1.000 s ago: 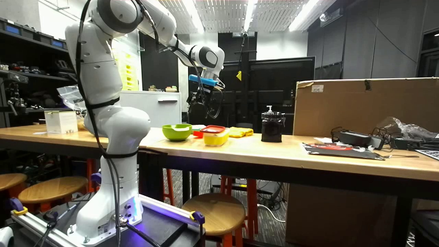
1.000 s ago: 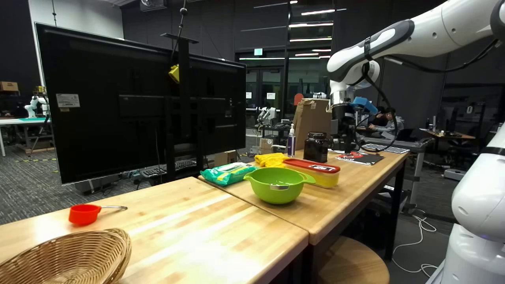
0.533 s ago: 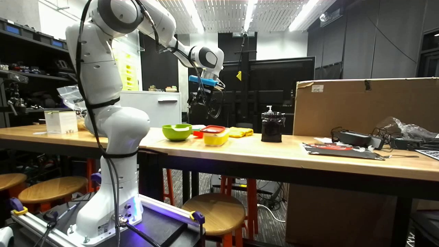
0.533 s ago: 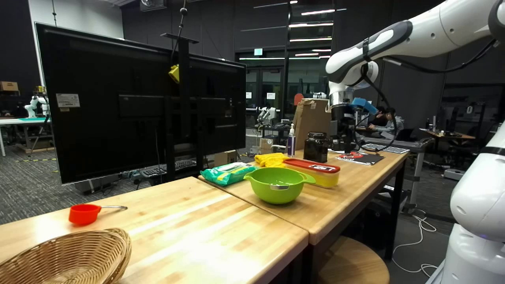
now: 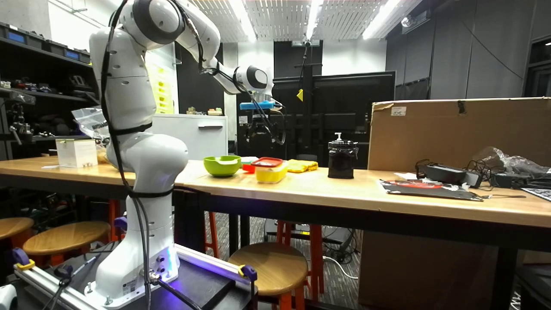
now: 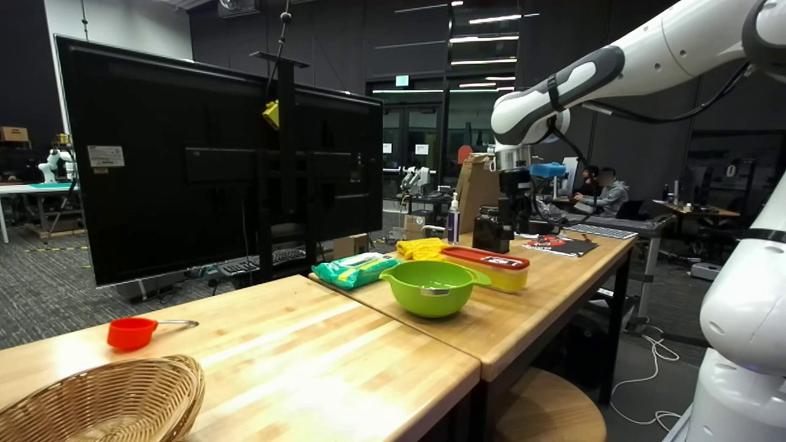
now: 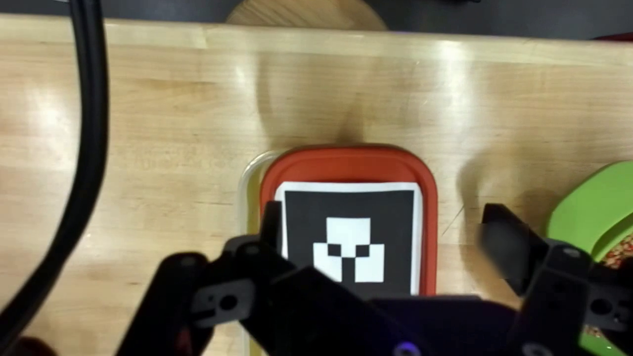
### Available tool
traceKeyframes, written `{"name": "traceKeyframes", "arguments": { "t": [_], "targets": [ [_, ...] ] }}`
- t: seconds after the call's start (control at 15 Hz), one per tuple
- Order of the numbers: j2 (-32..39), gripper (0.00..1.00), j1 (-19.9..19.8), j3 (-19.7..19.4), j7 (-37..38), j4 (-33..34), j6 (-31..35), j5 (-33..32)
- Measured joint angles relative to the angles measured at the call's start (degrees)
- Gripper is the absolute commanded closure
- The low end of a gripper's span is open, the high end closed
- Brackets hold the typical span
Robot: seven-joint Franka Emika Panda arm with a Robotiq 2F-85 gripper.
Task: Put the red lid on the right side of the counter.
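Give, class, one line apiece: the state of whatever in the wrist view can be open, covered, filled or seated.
Tool: open, holding nothing
Red lid: resting off-centre on the container
Container: partly uncovered along one side
Green bowl: some speckled contents inside; fill level unclear

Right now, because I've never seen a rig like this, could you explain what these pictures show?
The white machine is a robot arm; its mostly black hand does the grasping. Two pictures come from cameras outside the robot, set in different places; the wrist view looks down past the hand's fingers. On the wooden counter, among other things, are a green bowl, what looks like a crumpled yellow cloth, a dark jar and a yellow-looking container with a red lid on top. Nothing appears to be held: the hand hangs above the lid, fingers spread apart.
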Motion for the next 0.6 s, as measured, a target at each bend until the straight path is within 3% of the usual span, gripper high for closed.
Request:
{"name": "traceKeyframes", "arguments": {
  "t": [0.4,0.6],
  "targets": [
    [1.47,0.00,-0.05,4.06,10.76,-0.01,5.50,-11.52],
    [1.57,0.00,-0.03,4.56,11.37,-0.04,5.48,-11.64]
  ]
}}
